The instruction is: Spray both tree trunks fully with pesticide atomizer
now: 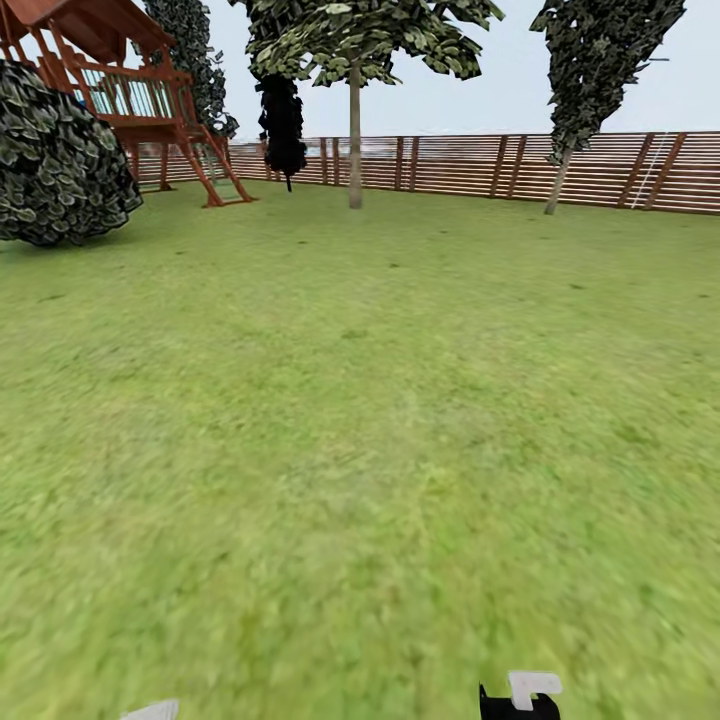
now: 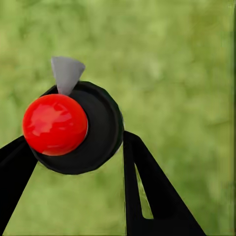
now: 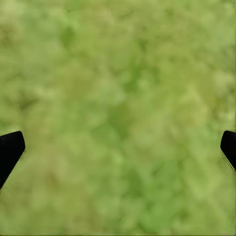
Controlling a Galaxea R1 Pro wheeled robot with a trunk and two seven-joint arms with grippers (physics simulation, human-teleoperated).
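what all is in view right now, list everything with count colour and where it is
lawn: one, green, across the whole foreground
fence: one, brown horizontal slats, along the far edge
play tower: one, red-brown wood, far left by the fence
bush: one, dark green, left edge
bare-trunk trees: two, grey-tan trunks with green-white foliage, far centre and far right
dark narrow trees: two, near black, far back left of centre
pesticide atomizer: one, dark with red top, between the left gripper's fingers
left gripper: black, shut on the atomizer
right gripper: black fingertips wide apart over grass, empty
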